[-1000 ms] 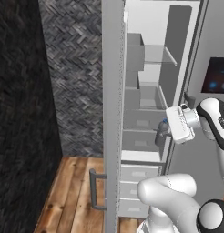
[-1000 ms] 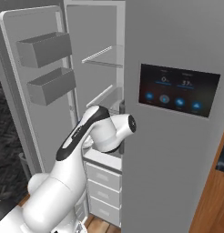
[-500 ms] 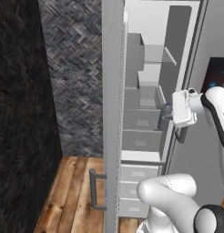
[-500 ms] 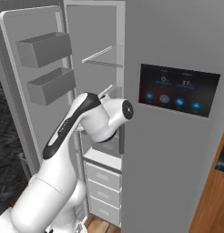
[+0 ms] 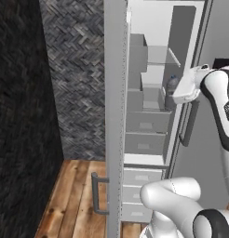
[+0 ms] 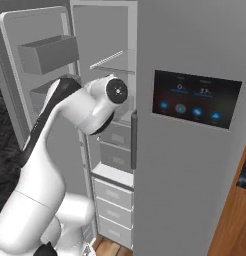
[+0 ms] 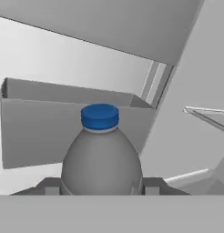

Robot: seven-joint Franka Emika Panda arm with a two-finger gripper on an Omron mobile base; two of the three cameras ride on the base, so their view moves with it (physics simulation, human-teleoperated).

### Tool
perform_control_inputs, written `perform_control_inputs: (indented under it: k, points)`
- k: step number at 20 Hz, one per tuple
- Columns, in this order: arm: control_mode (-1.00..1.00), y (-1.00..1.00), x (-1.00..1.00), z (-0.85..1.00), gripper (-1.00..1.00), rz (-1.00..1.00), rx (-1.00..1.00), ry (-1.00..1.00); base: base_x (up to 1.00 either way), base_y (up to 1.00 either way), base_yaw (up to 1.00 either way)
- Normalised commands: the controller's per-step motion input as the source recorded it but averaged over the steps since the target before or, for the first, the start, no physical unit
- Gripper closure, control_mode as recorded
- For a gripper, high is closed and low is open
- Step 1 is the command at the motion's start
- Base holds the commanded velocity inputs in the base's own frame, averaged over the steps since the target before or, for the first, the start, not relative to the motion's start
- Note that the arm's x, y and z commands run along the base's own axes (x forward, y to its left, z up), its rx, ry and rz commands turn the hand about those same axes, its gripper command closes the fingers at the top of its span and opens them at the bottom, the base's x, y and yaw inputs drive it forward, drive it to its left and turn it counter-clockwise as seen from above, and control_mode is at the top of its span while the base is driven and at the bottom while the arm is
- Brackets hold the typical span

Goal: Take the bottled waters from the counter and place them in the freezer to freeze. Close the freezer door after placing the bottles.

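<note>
while the freezer (image 5: 149, 116) stands with its door (image 6: 42, 70) swung wide, the gripper (image 7: 99, 191) reaches into the compartment at mid height, by its right wall in the left base view. fingers (image 7: 50, 186) closed tight against both sides of a greyish bottle (image 7: 101, 159) with a blue cap (image 7: 99, 116); bottle upright in the hand view, held clear of the shelves. same bottle visible in the left base view (image 5: 171, 86), just beside the white hand, level with the middle shelf. grey bin (image 7: 63, 123) lies behind the bottle in the hand view. white drawers (image 5: 139, 190) stacked at the compartment's bottom. touchscreen panel (image 6: 196, 98) on the neighbouring door. wooden floor (image 5: 74, 200) below
</note>
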Motion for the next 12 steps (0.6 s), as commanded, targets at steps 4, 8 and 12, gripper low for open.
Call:
perform_control_inputs:
  k: [4,8,12]
  points:
    - [-1.00,0.00,0.23,1.00,1.00,-0.30,0.05,0.00,0.00,0.00,0.00]
    - [-1.00,-0.02,0.14,0.88,1.00,-0.23,0.11,0.00,0.00,0.00,0.00]
    - [-1.00,-0.26,0.00,0.55,1.00,-0.11,0.21,0.00,0.00,0.00,0.00]
